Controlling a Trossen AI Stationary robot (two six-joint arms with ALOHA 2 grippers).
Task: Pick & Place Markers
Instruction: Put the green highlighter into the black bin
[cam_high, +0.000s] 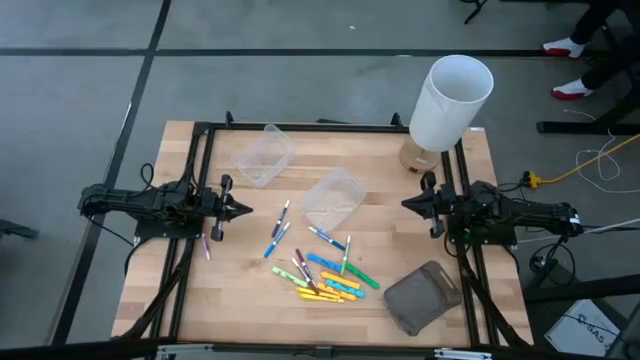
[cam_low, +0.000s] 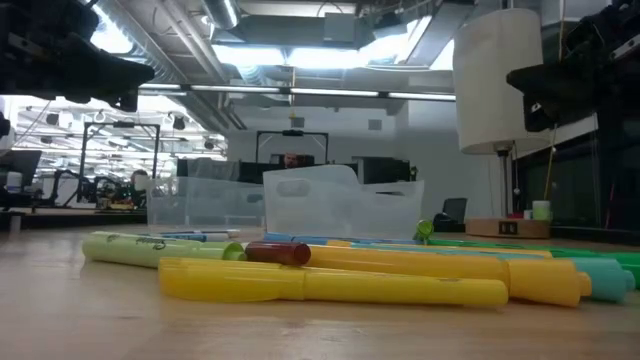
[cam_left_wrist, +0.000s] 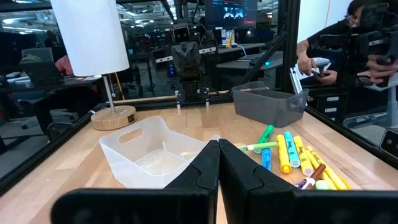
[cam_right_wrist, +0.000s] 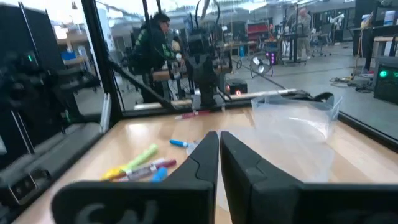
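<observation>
Several markers (cam_high: 325, 275) in yellow, green, light blue, maroon and white lie scattered flat on the wooden table, toward its near middle; they also show in the low view (cam_low: 330, 280) and both wrist views (cam_left_wrist: 292, 155) (cam_right_wrist: 140, 167). One marker (cam_high: 206, 245) lies alone near the left arm. My left gripper (cam_high: 247, 209) hovers shut at the table's left side, pointing level toward the right. My right gripper (cam_high: 407, 203) hovers shut at the right side, pointing level toward the left. Neither touches anything.
Two clear plastic tubs (cam_high: 264, 155) (cam_high: 333, 198) stand on the far middle of the table. A grey tub (cam_high: 422, 297) sits near the right front corner. A white lamp (cam_high: 448, 100) stands at the far right corner. A black frame (cam_high: 330, 127) rims the table.
</observation>
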